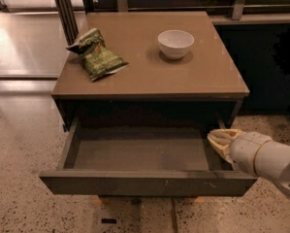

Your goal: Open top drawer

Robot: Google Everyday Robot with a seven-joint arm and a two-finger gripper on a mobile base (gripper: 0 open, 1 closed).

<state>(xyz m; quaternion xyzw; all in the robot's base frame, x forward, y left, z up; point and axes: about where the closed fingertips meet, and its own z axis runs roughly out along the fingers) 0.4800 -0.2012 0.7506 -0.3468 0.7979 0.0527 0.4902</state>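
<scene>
Opening looks essentially complete: top drawer [144,182] stands far out, gripper [221,140] by its right wall, open or closed unclear.

Gripper [221,141]: pale cream-yellow, rounded, soft-edged, matte finish. Located at the right end of the open top drawer [144,183], at its side wall.

Directly behind the jaws: short white collar, set off from the arm behind it by a thin darker seam line.

Further behind the jaws: arm [268,161], one thick cylindrical shell, smooth, white shading to light grey on its underside, broadening toward the right edge of the view, which cuts it off.
</scene>
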